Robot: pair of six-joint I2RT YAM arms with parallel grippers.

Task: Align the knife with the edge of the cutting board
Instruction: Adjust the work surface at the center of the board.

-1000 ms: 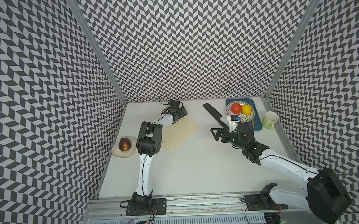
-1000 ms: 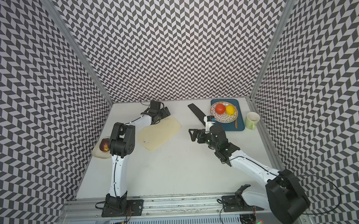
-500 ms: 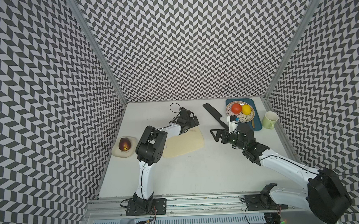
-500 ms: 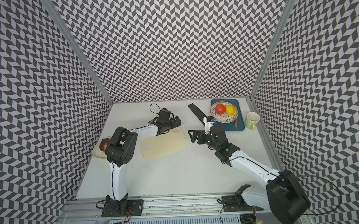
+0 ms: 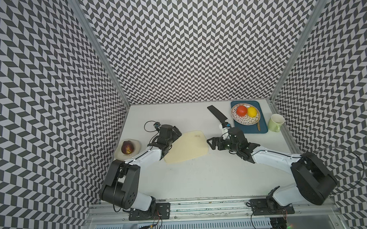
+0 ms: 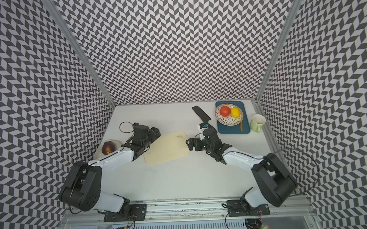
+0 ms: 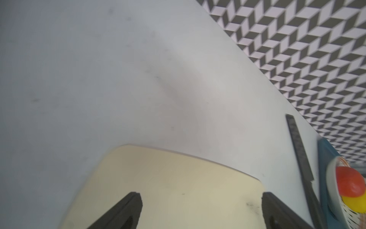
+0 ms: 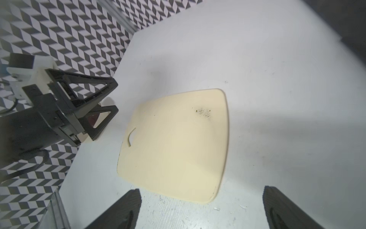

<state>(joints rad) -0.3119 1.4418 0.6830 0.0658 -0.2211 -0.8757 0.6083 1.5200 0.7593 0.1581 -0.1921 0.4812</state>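
**Knife lies apart from the board, both grippers spread**

The cutting board [image 5: 188, 147] lies flat on the white table [image 5: 191, 178], skewed to the table's edges, between the two arms. The right gripper [image 8: 201, 195] hovers above the table by the board's right short edge, its fingers spread wide and gripping nothing. The left gripper [image 7: 201, 198] is at the opposite end, near the board's cut-out; its fingers are also spread, with the board showing between them in the left wrist view. Whether it touches the board I cannot tell.

To the left, a red-brown fruit [image 5: 127, 147] rests on a pale saucer [image 5: 137, 143].

Farther back, the black knife [image 5: 217, 115] lies diagonally on the table, blade toward the back wall. It is clear of the board and just beside the dark blue tray [image 5: 263, 129]. The tray carries a patterned plate [image 5: 242, 122] with a tomato [image 5: 241, 110] and a lemon [image 5: 253, 111]. A pale green mug [image 5: 275, 122] stands just right of the tray.
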